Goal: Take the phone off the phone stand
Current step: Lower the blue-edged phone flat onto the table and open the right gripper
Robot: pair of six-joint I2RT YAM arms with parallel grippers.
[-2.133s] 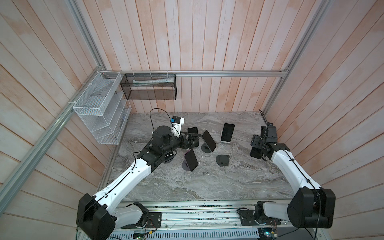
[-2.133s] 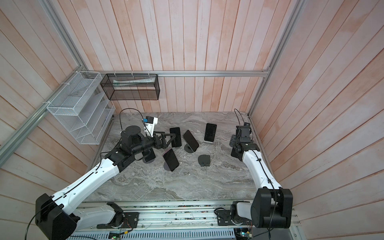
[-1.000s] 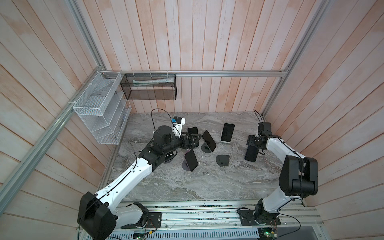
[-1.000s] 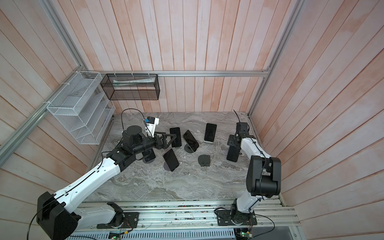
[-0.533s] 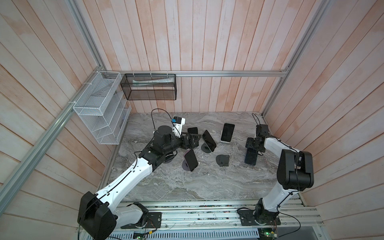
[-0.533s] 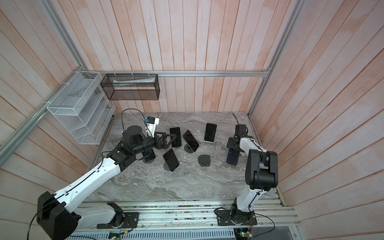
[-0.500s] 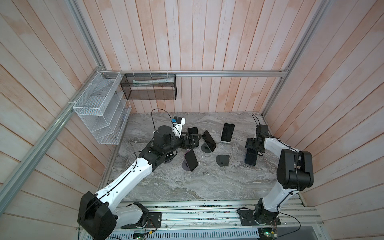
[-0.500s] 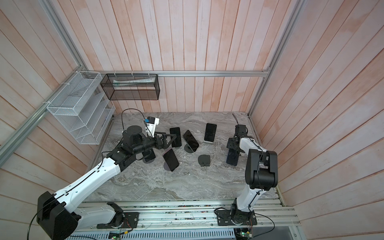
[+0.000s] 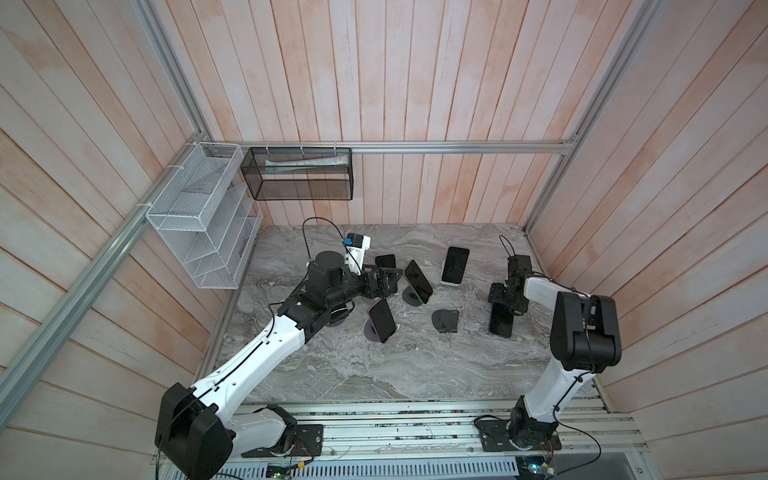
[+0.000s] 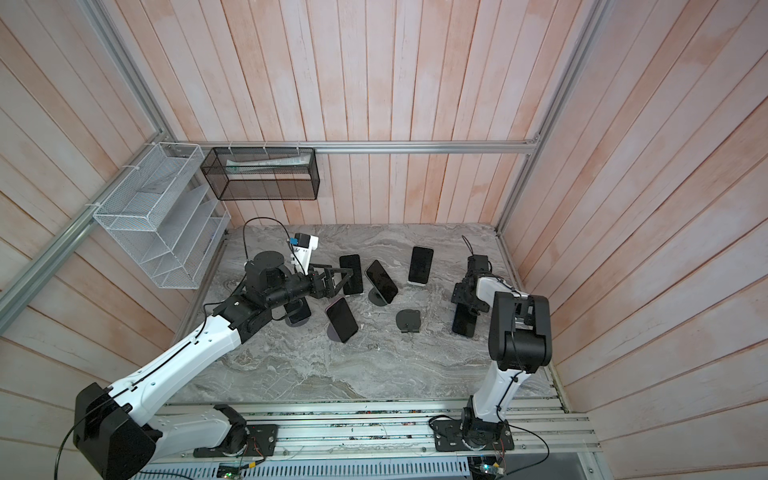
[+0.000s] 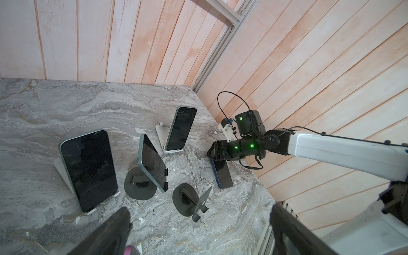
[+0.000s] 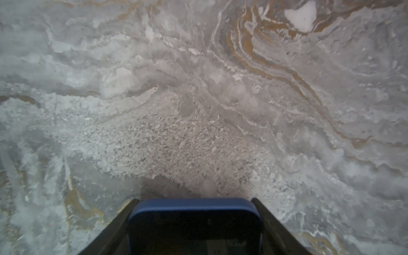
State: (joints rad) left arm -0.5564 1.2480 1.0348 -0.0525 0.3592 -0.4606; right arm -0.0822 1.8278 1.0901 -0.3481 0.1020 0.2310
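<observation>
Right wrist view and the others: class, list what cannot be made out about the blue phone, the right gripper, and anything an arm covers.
Blue phone: cut off by the bottom edge in the right wrist view; in both top views the right gripper covers its far end.
Grip: whether the fingers press it is unclear.
Another phone under the left arm: mostly hidden in the top left view, partly in the top right view.
</observation>
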